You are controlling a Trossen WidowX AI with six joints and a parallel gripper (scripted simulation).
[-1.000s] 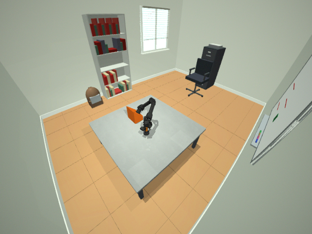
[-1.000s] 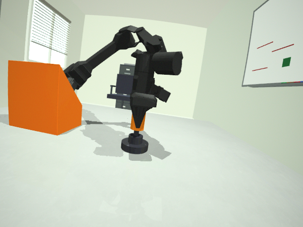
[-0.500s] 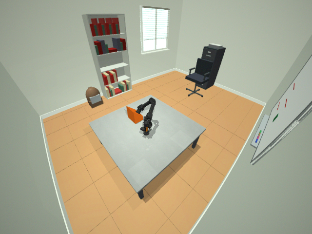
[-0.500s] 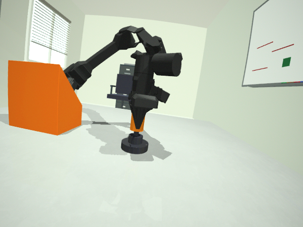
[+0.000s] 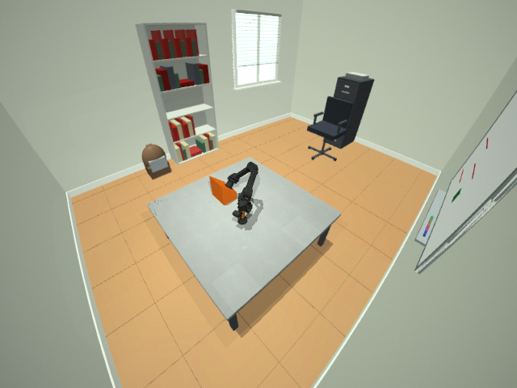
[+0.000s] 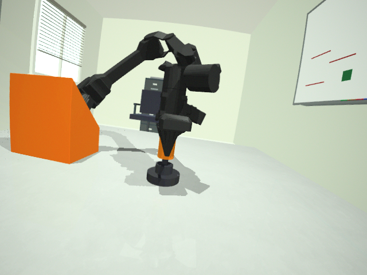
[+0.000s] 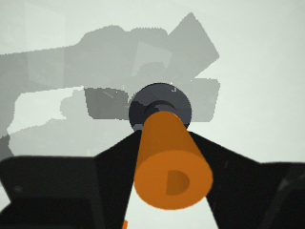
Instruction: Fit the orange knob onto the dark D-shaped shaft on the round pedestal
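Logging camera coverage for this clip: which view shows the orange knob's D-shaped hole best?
The wrist view: it looks onto the end of the orange knob, showing the hole's flat side. The exterior view shows only the knob's side; in the top view it is tiny.

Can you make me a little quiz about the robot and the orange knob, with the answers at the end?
1. True or false: the orange knob is all the way down on the pedestal.
2. What is the gripper doing with the knob? A) pushing it with open fingers B) holding it between its fingers C) leaving it on the table
3. Fill in the blank: the hole that shows in the knob's top is shaped like the letter ___.

Key: 1. False. 2. B. 3. D.
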